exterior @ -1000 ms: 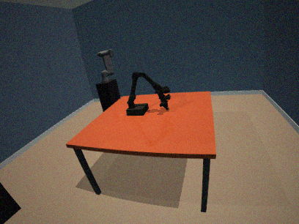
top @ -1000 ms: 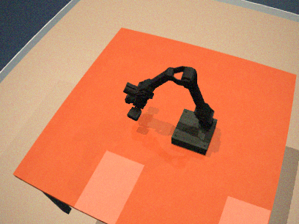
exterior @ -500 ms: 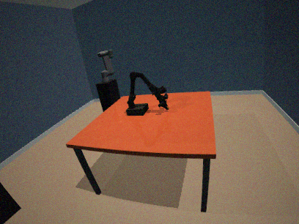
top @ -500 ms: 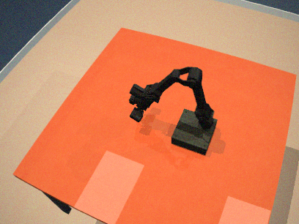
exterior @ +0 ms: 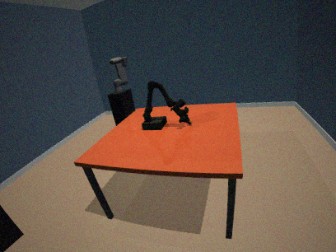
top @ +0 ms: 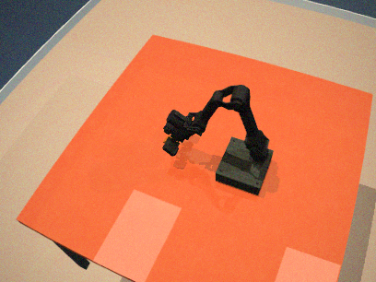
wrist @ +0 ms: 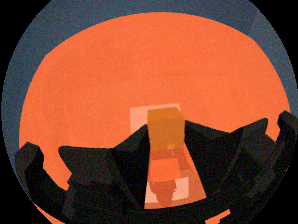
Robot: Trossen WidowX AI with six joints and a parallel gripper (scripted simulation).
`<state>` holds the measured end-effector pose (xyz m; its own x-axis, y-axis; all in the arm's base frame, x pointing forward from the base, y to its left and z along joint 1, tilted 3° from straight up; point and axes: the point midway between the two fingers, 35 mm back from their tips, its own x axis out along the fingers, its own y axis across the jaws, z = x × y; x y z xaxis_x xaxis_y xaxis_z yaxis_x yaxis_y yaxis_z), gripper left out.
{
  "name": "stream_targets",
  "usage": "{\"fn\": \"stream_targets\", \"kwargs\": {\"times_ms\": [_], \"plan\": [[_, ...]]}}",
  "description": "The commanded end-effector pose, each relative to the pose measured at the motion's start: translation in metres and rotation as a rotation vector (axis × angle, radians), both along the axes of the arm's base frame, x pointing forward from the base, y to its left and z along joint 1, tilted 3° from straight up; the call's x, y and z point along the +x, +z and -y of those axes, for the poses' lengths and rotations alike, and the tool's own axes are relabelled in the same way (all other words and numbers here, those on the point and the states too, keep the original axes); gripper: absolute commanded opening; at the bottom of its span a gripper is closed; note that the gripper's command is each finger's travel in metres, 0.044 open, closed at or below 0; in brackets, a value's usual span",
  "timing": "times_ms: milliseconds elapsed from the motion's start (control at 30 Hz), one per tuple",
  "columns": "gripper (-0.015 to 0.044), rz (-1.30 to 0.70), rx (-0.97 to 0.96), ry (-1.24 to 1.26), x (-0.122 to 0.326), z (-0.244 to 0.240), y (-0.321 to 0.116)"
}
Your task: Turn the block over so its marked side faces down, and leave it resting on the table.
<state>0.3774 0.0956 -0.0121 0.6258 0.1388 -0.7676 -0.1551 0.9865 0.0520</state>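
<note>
Block: small, amber, between the fingers of the gripper, which is clamped on it. Both fingers touch it, one either side in the wrist view. Marked side: cannot tell which face.

Gripper sits over the table, tilted; its shadow falls apart from it in the top view, so block reads as held up, not resting. Height unclear.

Arm: black, bent high at the elbow. Its base stands on the orange top, right of the gripper from above, left of it in the exterior view.

Pale patches on the near part of the table, top view: one left, one right.

Beyond the table, far left in the exterior view: a grey arm on a dark stand. Blue walls behind.
</note>
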Motion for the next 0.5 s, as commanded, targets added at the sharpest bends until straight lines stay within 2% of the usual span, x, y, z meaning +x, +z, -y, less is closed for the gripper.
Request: {"fn": "stream_targets", "kwargs": {"times_ms": [0,467], "plan": [[0.0,0.059,0.007,-0.01,-0.0008,0.0005,-0.0106],[0.0,0.263,0.041,-0.023,-0.0072,0.0013,-0.0171]]}}
